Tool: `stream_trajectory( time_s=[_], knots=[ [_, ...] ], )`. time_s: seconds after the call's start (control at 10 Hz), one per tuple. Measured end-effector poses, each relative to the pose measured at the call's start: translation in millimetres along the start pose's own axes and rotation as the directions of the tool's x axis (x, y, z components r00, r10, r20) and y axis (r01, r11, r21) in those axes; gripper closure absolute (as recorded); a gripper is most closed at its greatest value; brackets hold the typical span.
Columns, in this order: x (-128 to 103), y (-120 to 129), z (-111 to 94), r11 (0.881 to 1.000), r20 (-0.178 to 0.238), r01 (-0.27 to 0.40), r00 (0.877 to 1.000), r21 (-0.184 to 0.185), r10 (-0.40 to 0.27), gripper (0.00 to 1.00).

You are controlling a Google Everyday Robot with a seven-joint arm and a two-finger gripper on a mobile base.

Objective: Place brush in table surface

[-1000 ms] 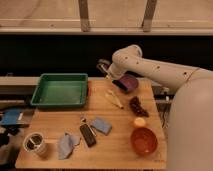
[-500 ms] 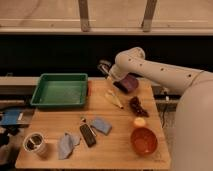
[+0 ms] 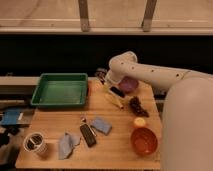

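Wood-toned table surface (image 3: 52, 124) fills the lower half of the camera view, and the action is all at its far edge, around 12 o'clock. The white arm sweeps in from 3 o'clock, bends at the elbow and drops the gripper (image 3: 110, 86) down just left of the purple bowl (image 3: 129, 84). Right at the tip of that gripper sits a slim dark bar that I take to be the brush (image 3: 119, 92). It is touching or all but touching the gripper, and its long axis runs from about 10 o'clock down to 4 o'clock. Whether the gripper is clamped on it or has let it go, I cannot tell. I also cannot say whether the brush is already resting on the wood or hanging just above it. That is the relation that matters: the brush lies directly under the gripper, on its 4 o'clock side, hemmed in by the bowl at 2 o'clock and the pale yellow item (image 3: 114, 100) just beside it at 6 o'clock. My read is that the placement is close to done, and a straight drop would land on bare wood between those two neighbours. The green tray (image 3: 60, 104) sits well apart at 9 o'clock, the black remote (image 3: 88, 135) and the red bowl (image 3: 144, 140) nearer the front.
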Motion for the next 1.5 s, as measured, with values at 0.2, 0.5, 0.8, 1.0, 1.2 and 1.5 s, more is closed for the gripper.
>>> stream_trajectory(
  time_s=[0.2, 0.5, 0.8, 1.0, 1.2, 1.5],
  knots=[
    [11, 11, 18, 0.999, -0.034, -0.008, 0.999, -0.050, 0.006, 1.00],
    [20, 29, 44, 0.993, -0.087, -0.015, 0.996, -0.121, 0.004, 1.00],
    [27, 47, 66, 0.984, -0.166, -0.002, 0.986, -0.178, -0.028, 1.00],
    [27, 53, 76, 0.979, -0.205, 0.004, 0.978, -0.205, -0.047, 0.90],
    [30, 55, 83, 0.974, -0.236, 0.002, 0.970, -0.225, -0.057, 0.69],
    [31, 59, 87, 0.970, -0.260, 0.006, 0.963, -0.242, -0.070, 0.40]
  ],
)
